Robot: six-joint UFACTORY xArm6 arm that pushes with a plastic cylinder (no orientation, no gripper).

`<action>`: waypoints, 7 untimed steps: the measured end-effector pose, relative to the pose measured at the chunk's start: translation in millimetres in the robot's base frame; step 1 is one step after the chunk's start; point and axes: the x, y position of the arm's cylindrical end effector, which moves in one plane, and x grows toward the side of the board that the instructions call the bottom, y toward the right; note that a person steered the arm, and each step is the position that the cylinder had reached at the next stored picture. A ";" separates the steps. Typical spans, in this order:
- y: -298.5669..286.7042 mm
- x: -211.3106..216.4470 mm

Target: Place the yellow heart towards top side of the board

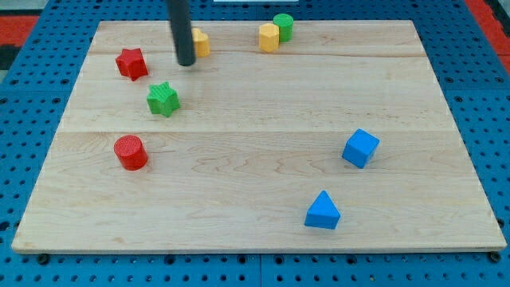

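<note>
A yellow block (201, 43), partly hidden behind my rod, lies near the board's top edge, left of centre; its shape cannot be made out. My tip (186, 62) rests on the board just below and left of it, touching or nearly touching it. A second yellow block (269, 37), hexagon-like, lies near the top edge at centre, against a green cylinder (283, 26).
A red star (131, 63) lies at upper left, a green star (162, 99) below my tip, a red cylinder (130, 152) at left. A blue cube (360, 148) and a blue triangle (322, 211) lie at lower right. The wooden board (255, 183) sits on blue pegboard.
</note>
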 end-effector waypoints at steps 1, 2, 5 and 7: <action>9.3 -52.7; 78.3 -58.2; 66.3 -4.2; 95.0 13.0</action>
